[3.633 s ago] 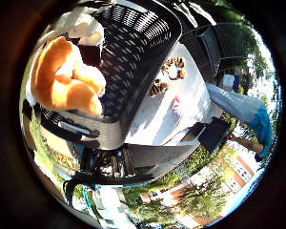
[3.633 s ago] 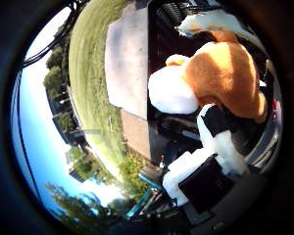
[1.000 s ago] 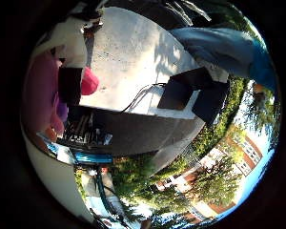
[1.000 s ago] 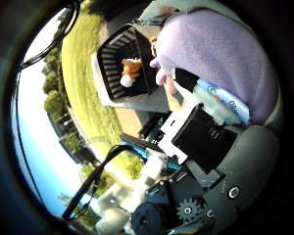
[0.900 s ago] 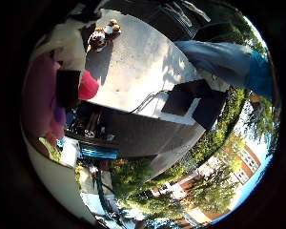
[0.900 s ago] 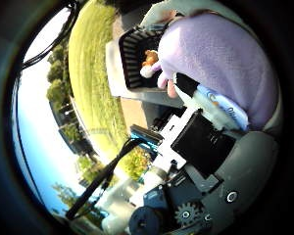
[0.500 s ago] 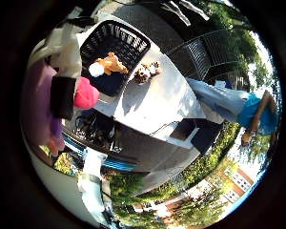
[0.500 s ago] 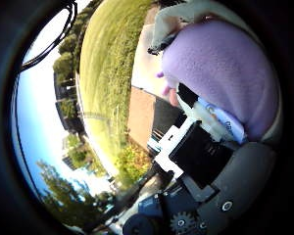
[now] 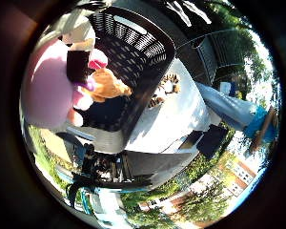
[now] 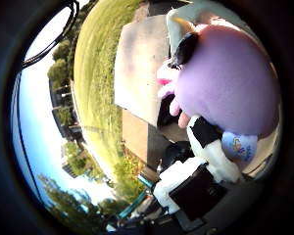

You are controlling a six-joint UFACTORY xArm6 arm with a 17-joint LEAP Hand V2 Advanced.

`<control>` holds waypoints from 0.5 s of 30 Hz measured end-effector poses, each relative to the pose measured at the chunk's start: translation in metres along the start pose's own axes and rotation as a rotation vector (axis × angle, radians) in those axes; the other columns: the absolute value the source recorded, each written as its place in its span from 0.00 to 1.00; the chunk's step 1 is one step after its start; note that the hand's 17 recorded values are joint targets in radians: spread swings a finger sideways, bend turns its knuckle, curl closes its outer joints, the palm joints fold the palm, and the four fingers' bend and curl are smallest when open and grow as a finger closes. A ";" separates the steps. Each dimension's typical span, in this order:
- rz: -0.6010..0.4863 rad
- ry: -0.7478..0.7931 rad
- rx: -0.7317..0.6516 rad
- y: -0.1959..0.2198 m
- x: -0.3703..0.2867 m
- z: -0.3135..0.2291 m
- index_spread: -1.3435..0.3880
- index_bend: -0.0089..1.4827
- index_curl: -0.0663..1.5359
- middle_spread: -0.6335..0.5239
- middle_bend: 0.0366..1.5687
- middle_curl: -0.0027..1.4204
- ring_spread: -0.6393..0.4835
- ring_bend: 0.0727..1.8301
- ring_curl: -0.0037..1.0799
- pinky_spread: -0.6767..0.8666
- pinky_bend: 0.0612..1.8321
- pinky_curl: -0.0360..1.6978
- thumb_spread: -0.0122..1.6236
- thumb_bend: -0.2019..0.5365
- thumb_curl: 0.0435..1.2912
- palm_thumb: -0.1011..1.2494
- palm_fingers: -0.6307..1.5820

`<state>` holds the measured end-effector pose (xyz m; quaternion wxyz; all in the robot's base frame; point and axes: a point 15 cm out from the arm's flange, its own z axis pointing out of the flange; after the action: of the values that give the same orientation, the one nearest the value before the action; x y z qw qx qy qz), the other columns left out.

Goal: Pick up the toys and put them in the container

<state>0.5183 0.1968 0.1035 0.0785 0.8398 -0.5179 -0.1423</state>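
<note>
The purple plush toy [image 10: 225, 83] sits tight against my palm, with my hand [image 10: 206, 147] curled round it; one black-tipped finger [image 9: 77, 66] crosses its front and another wraps it from the far side. I am holding it above the black container [image 9: 133, 62], near one of its walls rather than over the middle. An orange plush toy [image 9: 107, 85] already lies inside, and a striped tiger toy [image 9: 164, 88] waits on the grey surface [image 9: 171, 119] just beside the container's wall.

The risk I see is releasing from here. The toy is round and soft, so if my fingers let go unevenly it could roll off a fingertip, hit the rim and bounce out onto the surface or over its edge to the grass [image 10: 95, 73]. It could also land on the orange toy and tumble. My palm is largely filled by the toy, so I judge the container's centre poorly; moving further over the opening looks wise.
</note>
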 end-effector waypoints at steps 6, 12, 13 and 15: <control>-0.027 -0.013 0.040 0.006 0.039 -0.019 0.46 0.14 0.44 0.58 0.09 0.33 0.80 0.29 0.34 0.71 0.44 0.37 0.72 0.24 0.40 0.65 0.22; -0.015 -0.022 0.103 0.022 0.089 -0.054 0.49 0.11 0.37 0.59 0.06 0.27 0.82 0.25 0.31 0.74 0.40 0.33 0.70 0.24 0.38 0.67 0.25; -0.007 -0.024 0.107 0.025 0.096 -0.056 0.49 0.12 0.35 0.59 0.07 0.26 0.83 0.25 0.31 0.74 0.40 0.32 0.70 0.24 0.37 0.67 0.27; 0.010 -0.030 0.122 0.032 0.116 -0.064 0.50 0.12 0.34 0.59 0.07 0.25 0.83 0.25 0.30 0.75 0.39 0.32 0.69 0.24 0.37 0.67 0.28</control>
<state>0.5603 0.0782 0.1546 0.0200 0.8381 -0.5311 -0.1227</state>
